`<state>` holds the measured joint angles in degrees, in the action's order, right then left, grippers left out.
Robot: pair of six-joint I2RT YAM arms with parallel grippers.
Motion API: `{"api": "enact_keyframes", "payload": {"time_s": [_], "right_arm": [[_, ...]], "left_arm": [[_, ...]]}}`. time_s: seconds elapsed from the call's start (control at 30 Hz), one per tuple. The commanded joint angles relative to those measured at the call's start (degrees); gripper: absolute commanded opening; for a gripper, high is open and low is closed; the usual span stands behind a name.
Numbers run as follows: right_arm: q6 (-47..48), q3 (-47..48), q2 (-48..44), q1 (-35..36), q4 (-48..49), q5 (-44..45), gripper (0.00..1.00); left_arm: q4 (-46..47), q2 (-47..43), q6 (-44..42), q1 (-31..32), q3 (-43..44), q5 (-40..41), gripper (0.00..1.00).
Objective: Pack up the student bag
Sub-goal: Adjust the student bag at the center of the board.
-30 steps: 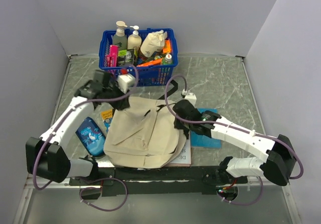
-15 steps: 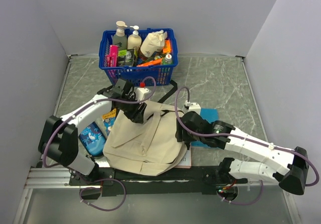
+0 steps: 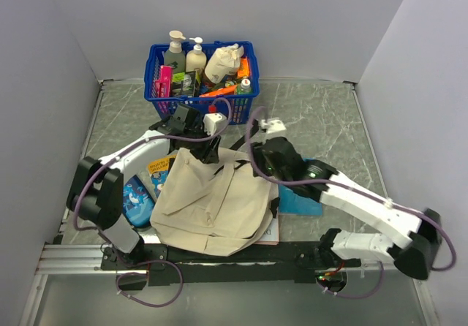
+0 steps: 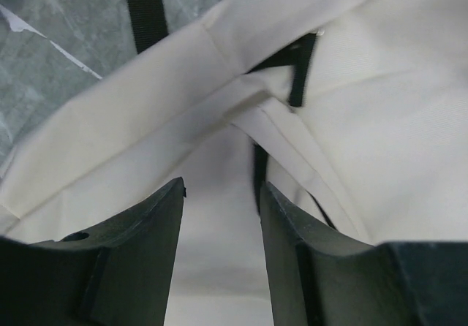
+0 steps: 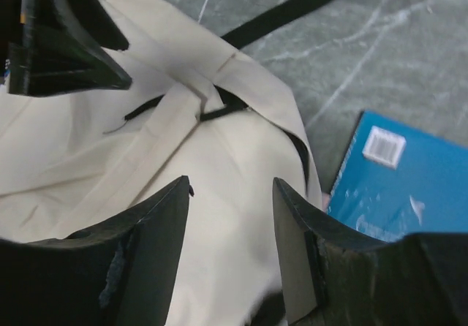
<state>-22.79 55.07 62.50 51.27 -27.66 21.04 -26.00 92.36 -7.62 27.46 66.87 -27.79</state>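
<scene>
The student bag [image 3: 212, 202], a soft beige backpack, lies flat in the middle of the table with its top end towards the basket. My left gripper [image 3: 210, 153] hovers at the bag's top edge, open, with the cream fabric [image 4: 351, 121] and a black zipper edge [image 4: 298, 70] just below its fingers [image 4: 146, 231]. My right gripper [image 3: 257, 167] is over the bag's top right corner, also open, with the bag [image 5: 219, 158] under it and nothing pinched. The left fingers [image 5: 58, 41] show at the upper left of the right wrist view.
A blue basket [image 3: 201, 77] full of bottles and packets stands at the back. A blue book [image 3: 300, 198] [image 5: 402, 172] lies right of the bag. A shark-print pencil case [image 3: 135, 198] and a booklet [image 3: 157, 172] lie left. A black strap [image 5: 292, 8] trails on the marble table.
The left arm shifted a little right and down to the bag's top edge. The right gripper opened and moved up to the bag's top right corner. The bag's top got spread out to the right.
</scene>
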Motion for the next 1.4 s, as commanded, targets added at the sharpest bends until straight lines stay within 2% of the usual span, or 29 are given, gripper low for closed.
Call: {"api": "enact_keyframes", "payload": {"time_s": [0.0,0.17,0.3,0.43,0.57,0.77,0.87,1.07,1.37], "right_arm": [[7.9,4.5,9.5,-1.1,7.7,-5.1,0.52],[4.3,6.5,17.9,-2.7,7.6,-8.9,0.52],[1.7,6.0,21.6,-2.8,8.3,-8.6,0.52],[-0.5,0.3,20.2,-2.8,13.2,-7.6,0.53],[-5.1,-3.6,19.8,-5.3,16.2,-10.9,0.57],[-11.2,2.4,26.0,-6.4,10.5,-9.0,0.61],[-12.7,5.1,27.6,-6.5,9.4,-9.0,0.59],[-14.1,9.5,31.6,-6.5,6.8,-9.1,0.54],[-15.4,15.9,38.4,-6.4,-1.2,-7.9,0.42]], "left_arm": [[5.3,3.0,-1.0,-0.3,-0.3,2.3,0.51],[9.6,4.8,-3.7,-0.8,-0.1,2.8,0.51],[11.9,6.8,-4.1,-4.1,-0.4,-1.4,0.50],[11.7,9.8,-4.2,-8.2,-1.3,-3.9,0.51],[12.9,10.0,-4.7,-8.5,-3.2,-2.4,0.51],[13.4,10.4,-4.4,-8.3,-4.9,-2.8,0.50],[14.0,9.2,-4.9,-8.2,-5.9,-3.4,0.48],[13.2,8.4,-5.6,-8.2,-6.8,-5.5,0.36],[14.5,4.9,-6.0,-8.2,-10.0,-6.9,0.34]]}}
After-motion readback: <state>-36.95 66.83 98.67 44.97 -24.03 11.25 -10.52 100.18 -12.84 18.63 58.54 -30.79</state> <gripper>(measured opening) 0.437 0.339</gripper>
